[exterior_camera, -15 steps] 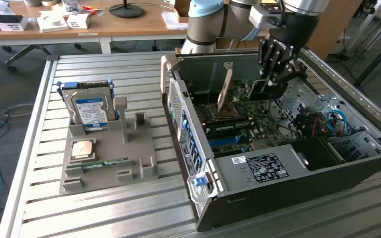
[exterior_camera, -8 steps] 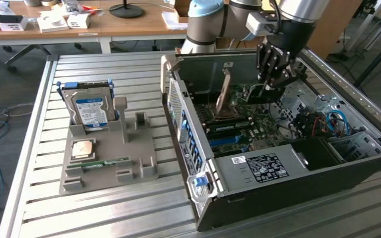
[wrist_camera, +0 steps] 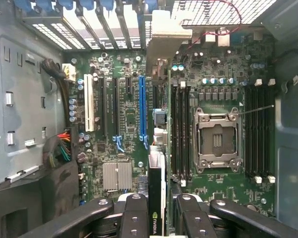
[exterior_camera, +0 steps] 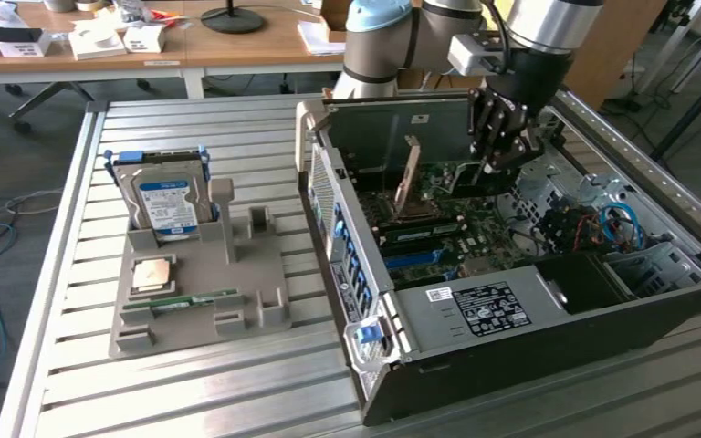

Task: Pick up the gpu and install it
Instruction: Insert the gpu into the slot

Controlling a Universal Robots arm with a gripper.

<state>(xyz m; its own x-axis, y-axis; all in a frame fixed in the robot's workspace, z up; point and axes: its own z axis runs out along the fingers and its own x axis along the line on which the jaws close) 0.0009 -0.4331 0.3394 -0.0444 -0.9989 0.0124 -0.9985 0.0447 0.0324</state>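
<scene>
The gpu (wrist_camera: 157, 174) is seen edge-on between my fingers (wrist_camera: 134, 214), with a small logo on its dark edge. Its silver end bracket (wrist_camera: 169, 37) points toward the case's rear slot openings. My gripper (wrist_camera: 157, 218) is shut on the card and holds it above the motherboard, just beside the long blue slot (wrist_camera: 142, 106). In the exterior view my gripper (exterior_camera: 496, 166) reaches down into the open computer case (exterior_camera: 473, 365). There the dark gpu (exterior_camera: 460, 178) hangs under it, and the bracket (exterior_camera: 409, 173) stands upright toward the exterior view's left.
A grey fixture (exterior_camera: 211, 274) on the exterior view's left holds a hard drive (exterior_camera: 168, 205), a processor chip (exterior_camera: 153, 274) and a memory stick (exterior_camera: 180, 301). Inside the case are the processor socket (wrist_camera: 216, 139), memory slots (wrist_camera: 181, 134), a heatsink (wrist_camera: 117, 175) and cable bundles (wrist_camera: 62, 146).
</scene>
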